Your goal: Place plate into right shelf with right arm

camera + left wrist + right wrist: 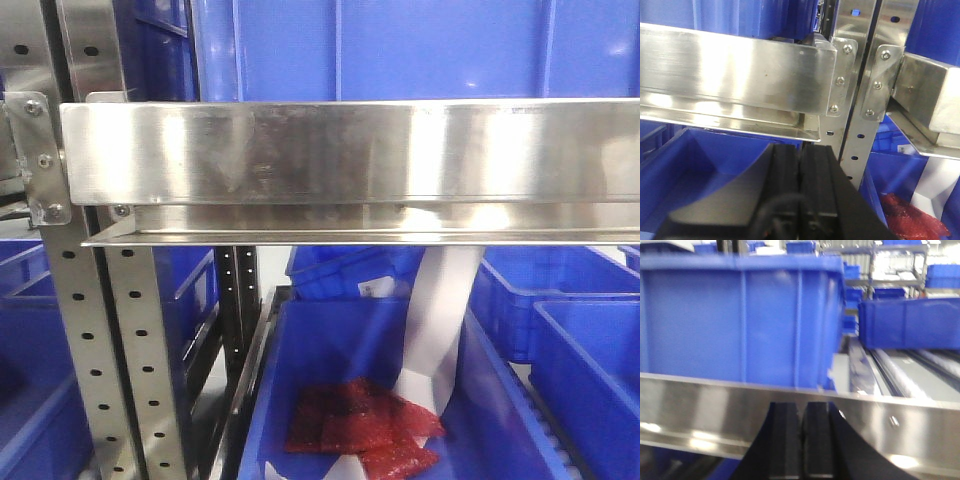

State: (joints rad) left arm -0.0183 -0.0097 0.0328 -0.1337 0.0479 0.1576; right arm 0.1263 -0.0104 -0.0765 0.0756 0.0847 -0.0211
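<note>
Front view: one wide, shiny stainless-steel right shelf rail [350,150], two perforated uprights, several blue plastic bins [590,310], red crinkled packets [360,425] in one. White plate unseen.

Left wrist: left tool [800,165], black pads together, empty.

Right wrist: right tool [801,440] together before rail; tall ribbed blue bin [740,320] behind.

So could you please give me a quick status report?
Both jaws shut, empty: left gripper, right gripper. Plate not in view. Right shelf rail directly ahead of right gripper.
</note>
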